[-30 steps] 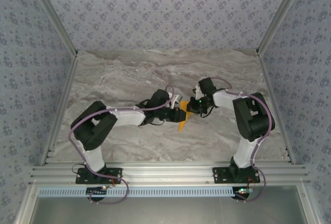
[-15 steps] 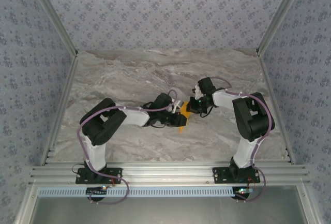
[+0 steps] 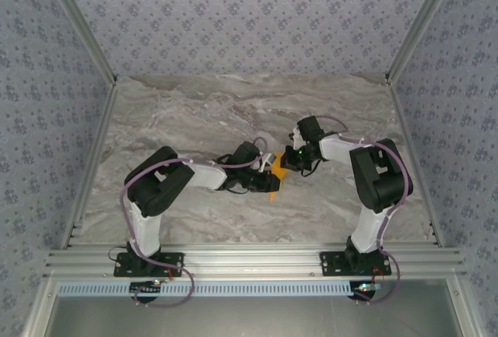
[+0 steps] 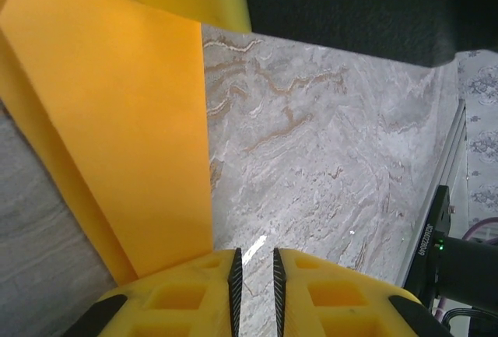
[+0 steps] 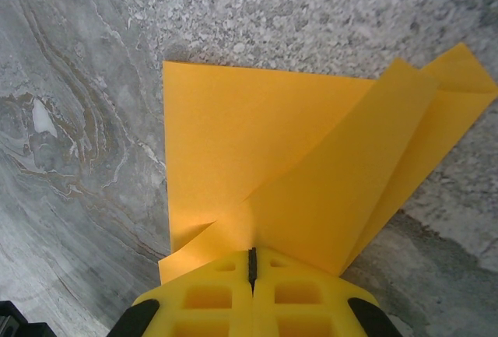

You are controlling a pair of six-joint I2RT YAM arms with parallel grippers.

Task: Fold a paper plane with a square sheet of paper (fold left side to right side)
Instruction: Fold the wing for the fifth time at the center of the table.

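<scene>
The left gripper (image 4: 254,254), jaws narrow and empty, has come down to the table at 8 o'clock of the orange paper (image 5: 233,142), which the right gripper (image 5: 252,255) pinches tight; I think creasing is underway.

The top external camera sits high above and behind the 2 arm bases (image 3: 148,263), tilted down toward the far wall (image 3: 249,18), far enough back to take in the whole marble table (image 3: 194,111). The left wrist camera hangs very close over the tabletop, looking past the left gripper (image 4: 254,271) at its bottom edge and along the orange paper (image 4: 117,119). The right wrist camera is equally close, looking almost straight down past the right gripper (image 5: 252,259). All 3 views share that paper and the marble around it
</scene>
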